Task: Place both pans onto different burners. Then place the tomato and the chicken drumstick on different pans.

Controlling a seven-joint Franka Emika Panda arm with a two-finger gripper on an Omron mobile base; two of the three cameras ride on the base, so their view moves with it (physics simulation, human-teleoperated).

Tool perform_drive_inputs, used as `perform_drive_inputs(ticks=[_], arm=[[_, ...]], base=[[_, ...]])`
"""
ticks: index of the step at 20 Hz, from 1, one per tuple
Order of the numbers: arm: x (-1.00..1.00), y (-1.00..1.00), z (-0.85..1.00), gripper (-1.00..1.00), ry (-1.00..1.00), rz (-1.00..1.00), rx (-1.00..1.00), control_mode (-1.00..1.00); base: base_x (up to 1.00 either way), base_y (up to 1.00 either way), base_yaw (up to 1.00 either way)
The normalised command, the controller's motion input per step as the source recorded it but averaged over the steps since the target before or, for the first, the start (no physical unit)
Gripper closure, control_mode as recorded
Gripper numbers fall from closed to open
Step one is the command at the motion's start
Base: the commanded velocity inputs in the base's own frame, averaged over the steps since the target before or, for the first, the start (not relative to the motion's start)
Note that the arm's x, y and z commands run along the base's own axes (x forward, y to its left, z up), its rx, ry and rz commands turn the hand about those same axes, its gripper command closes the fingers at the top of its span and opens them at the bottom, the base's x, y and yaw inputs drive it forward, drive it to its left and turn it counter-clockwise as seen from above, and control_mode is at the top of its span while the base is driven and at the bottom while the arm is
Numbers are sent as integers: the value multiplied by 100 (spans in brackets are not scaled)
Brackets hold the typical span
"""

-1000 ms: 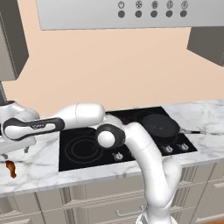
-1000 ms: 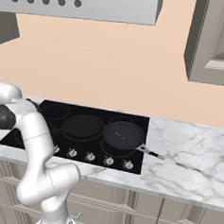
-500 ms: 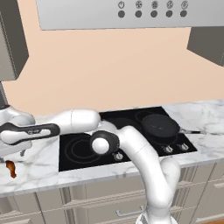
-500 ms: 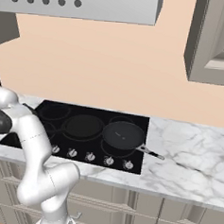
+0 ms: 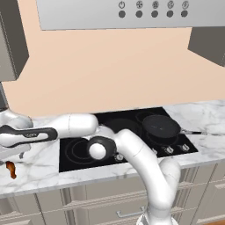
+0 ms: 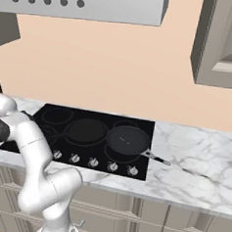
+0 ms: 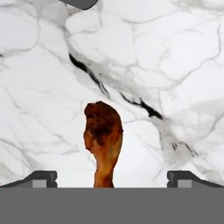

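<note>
**Drumstick sits between open jaws, but mostly beyond the fingertips: watch the descent**

Your gripper (image 7: 112, 177) hangs over the marble bench (image 7: 175, 65) at the far left of the cooktop (image 5: 79, 151), jaws spread as wide as they go and holding nothing. In the hand view the chicken drumstick (image 7: 103, 140) lies flat on the bench between the two fingertips (image 7: 43, 177), thick end away from the hand and narrow bone end running toward it and out of sight at the bottom. In the left base view you can see the same drumstick (image 5: 10, 169) near the bench's front edge, just below the hand.

What could go wrong from here:

- If you close where the fingers line up now, they would likely meet the thin bone end, not the meaty part. A narrow, tapered piece may pivot or squirt out.
- The drumstick lies low on a hard surface. Coming down too far would drive the fingertips into the marble; stopping short would let them close above it.
- It rests close to the front edge, so a nudge from one finger could roll it toward the drop.

Both pans look set on the cooktop: one pan (image 6: 128, 140) on the right-hand burners with its handle pointing right, the other pan (image 6: 86, 130) just beside it. The carry is a long swing across, so a weak grip may let go on the way. I cannot find the tomato.
</note>
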Motion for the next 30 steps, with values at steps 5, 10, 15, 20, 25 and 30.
perform_drive_inputs(ticks=[5, 10, 15, 20, 25, 30], arm=[[0, 0, -26, -100, 0, 0, 0, -100], [0, 0, -26, -100, 0, 0, 0, -100], [1, 0, -22, -100, 0, 0, 1, -100], [1, 0, -19, -100, 0, 0, 2, -100], [3, 0, -19, -100, 0, 0, 1, -100], [4, 5, -20, -100, 0, 0, 0, -100]], base=[[0, 0, 0], [0, 0, 0], [0, 0, 0], [0, 0, 0], [0, 0, 0], [0, 0, 0]])
